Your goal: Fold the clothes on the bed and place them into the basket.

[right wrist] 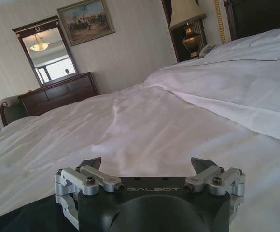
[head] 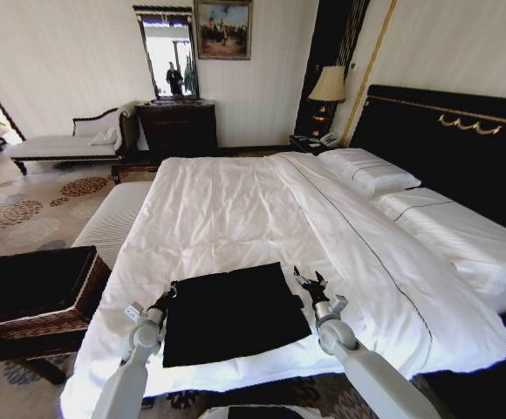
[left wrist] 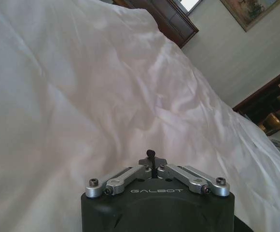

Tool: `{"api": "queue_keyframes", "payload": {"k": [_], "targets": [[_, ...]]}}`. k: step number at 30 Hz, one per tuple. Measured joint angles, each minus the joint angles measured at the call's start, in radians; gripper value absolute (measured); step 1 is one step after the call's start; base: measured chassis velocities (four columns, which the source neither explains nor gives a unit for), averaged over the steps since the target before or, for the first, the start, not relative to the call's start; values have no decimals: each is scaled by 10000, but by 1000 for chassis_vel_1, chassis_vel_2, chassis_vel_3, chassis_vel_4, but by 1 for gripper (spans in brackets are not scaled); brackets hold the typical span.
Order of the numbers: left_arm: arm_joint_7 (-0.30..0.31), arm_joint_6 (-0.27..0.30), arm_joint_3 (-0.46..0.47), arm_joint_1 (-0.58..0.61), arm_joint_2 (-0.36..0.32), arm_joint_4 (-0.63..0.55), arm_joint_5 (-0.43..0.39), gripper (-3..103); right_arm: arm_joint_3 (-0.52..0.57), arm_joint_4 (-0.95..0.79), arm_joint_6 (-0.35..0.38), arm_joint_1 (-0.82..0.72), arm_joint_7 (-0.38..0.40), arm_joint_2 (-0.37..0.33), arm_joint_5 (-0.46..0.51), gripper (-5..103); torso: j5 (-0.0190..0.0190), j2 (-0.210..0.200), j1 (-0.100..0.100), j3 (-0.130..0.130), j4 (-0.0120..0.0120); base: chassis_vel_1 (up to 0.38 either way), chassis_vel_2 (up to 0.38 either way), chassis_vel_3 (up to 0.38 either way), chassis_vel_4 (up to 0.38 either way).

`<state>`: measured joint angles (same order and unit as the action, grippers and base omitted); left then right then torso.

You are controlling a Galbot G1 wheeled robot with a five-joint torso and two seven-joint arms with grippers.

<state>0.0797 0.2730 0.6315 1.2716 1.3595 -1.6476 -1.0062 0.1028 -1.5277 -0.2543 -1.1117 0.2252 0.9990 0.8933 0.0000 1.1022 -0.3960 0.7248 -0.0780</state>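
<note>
Black T-shirt [head: 231, 312] lies as a flat, roughly rectangular dark panel on the white duvet at the foot end of the bed [head: 235, 209], about 6 o'clock in the head view; no lettering visible on the upper face. Left gripper [head: 167, 295] sits at the shirt's 9 o'clock edge, near its far-left corner; wrist cam shows its fingertips [left wrist: 151, 154] pinched together, nothing visibly between them, though from the head cam I can't tell whether the tips touch the cloth. Right gripper [head: 310, 281] is at the shirt's 2 o'clock, just beside the far-right corner, over bare duvet; its fingers [right wrist: 201, 165] are spread wide apart, holding nothing, with a dark strip of shirt at the edge of its wrist view. Wicker basket [head: 85, 292] stands on a dark wooden bench off the bed's foot, at 9 o'clock from the shirt, well apart from it, black interior facing up.
</note>
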Motion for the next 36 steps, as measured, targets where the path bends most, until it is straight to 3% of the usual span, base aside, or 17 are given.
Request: {"api": "queue_keyframes", "payload": {"k": [1,2,5,16,30,32,36], "targets": [[2,-11,57,-15,-17,-58,-55,0,-41,219,-61,141,-594,1,335,100,-1,0,0,0,0,0,0,0,0],[2,-11,57,-15,-17,-58,-55,0,-41,219,-61,141,-594,1,335,100,-1,0,0,0,0,0,0,0,0],[56,-34,243,-56,-115,-190,-220,0,-239,1001,-132,663,-2143,55,1102,100,-1,-1,0,0,0,0,0,0,0],[89,-74,346,78,-248,-464,-312,0,-593,2164,522,1519,-4033,442,2417,100,-1,0,-1,0,0,0,0,0,0],[114,-77,273,184,-377,-768,-339,0,-869,2835,1130,1925,-4932,713,3235,103,-1,0,0,-1,1,0,0,0,0],[121,-78,235,185,-373,-776,-335,0,-982,2985,1161,2019,-4958,805,3257,89,-1,0,0,-1,2,0,0,0,0],[126,-77,216,163,-370,-749,-330,0,-1144,3172,1162,2138,-4950,934,3183,79,-1,0,-1,-1,1,0,0,0,0]]}}
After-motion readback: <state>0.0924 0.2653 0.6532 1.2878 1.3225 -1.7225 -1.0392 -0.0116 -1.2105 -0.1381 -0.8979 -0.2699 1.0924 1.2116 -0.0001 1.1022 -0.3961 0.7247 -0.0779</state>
